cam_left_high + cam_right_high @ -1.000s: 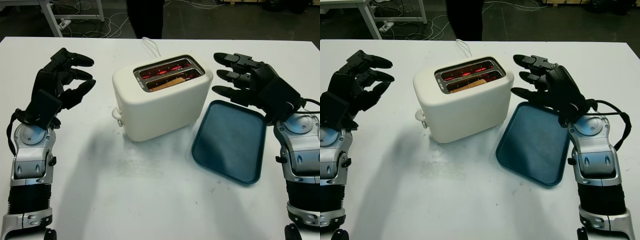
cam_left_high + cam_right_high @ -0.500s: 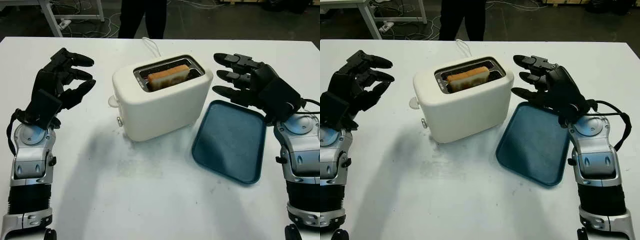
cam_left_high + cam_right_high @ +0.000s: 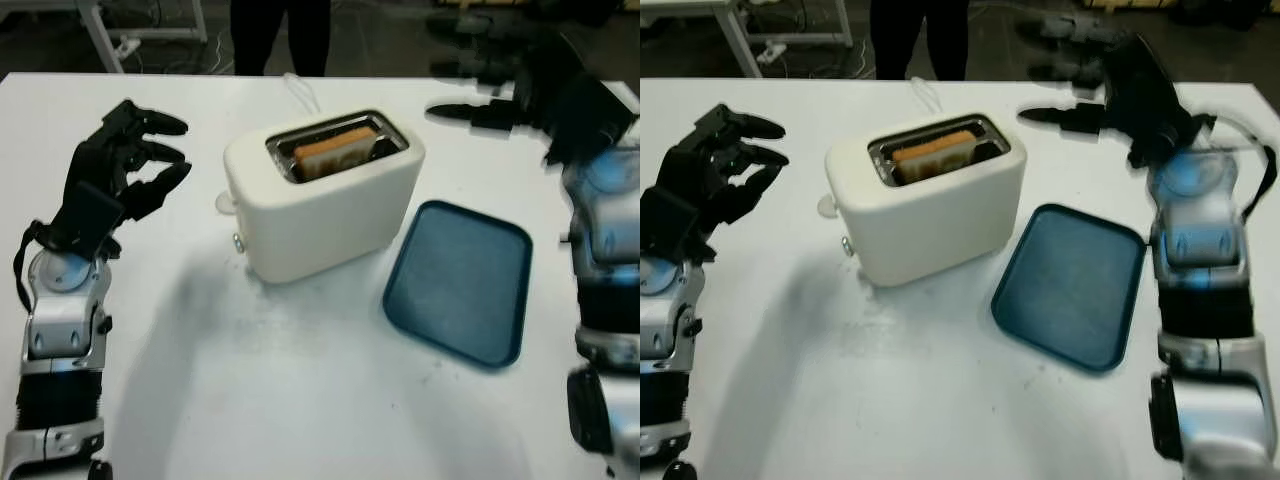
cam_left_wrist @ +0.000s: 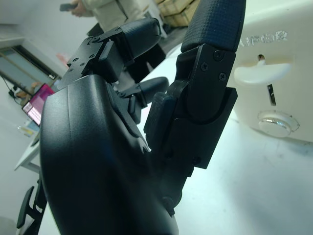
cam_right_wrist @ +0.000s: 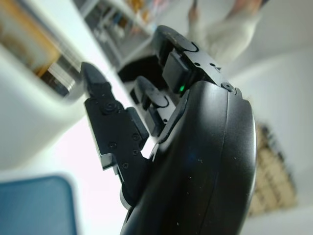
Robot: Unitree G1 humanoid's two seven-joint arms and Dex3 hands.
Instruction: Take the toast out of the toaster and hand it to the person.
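White and bare but for a few things, the table (image 3: 300,400) is carrying a cream toaster (image 3: 325,200) toward its far edge, roughly midway between its left and right edges, with a person (image 3: 280,35) standing just beyond that far edge. A slice of toast (image 3: 335,152) is standing upright in the nearer slot, its browned top edge poking above the rim. A white cord (image 3: 303,92) is trailing from the toaster toward the far edge. A dark blue tray (image 3: 458,283) is lying flat just beside the toaster, on the side toward the table's right edge.

The right hand (image 3: 520,70) is hovering above the far right corner, open and holding nothing, its fingers (image 3: 462,110) pointing toward the toaster. The left hand (image 3: 115,175) is waiting near the left edge, well apart from the toaster, fingers loosely curled around nothing.

To do this step well, the right hand should probably be coming over the slot from above, pinching the exposed crust on its broad faces and lifting straight up, so the slice is not catching on the slot's metal rim. A light grip seems wise, since toast crumbles.

Raised lettering is showing on the toaster's end wall in the left wrist view, but it cannot be read.
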